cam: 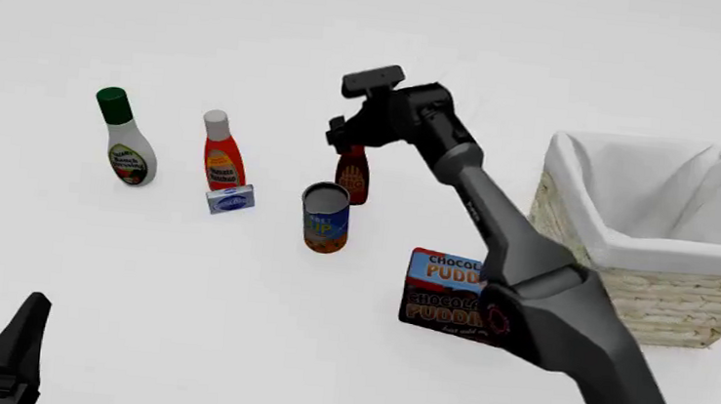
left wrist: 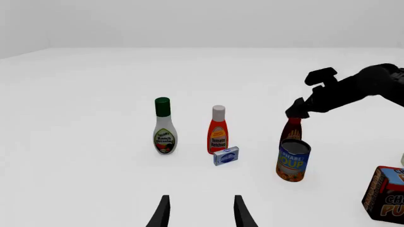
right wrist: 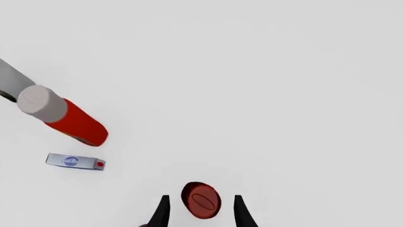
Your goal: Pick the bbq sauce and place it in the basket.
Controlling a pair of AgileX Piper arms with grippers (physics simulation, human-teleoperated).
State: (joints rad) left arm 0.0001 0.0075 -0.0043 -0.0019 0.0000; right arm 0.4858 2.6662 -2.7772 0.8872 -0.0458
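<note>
Bbq sauce (cam: 354,177) – dark brown-red, red cap, upright w/ orange label

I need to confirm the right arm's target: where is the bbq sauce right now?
In the front view the bbq sauce stands mid-table, just behind and right of the soup can, left of the basket, directly under the right tool.

Bright, even, diffuse light is washing over all three renders, giving no clear direction. The white table (cam: 128,319) is showing almost no cast shadows and no glare. Everything is rendering sharp, with no blur or visible edge distortion.
</note>
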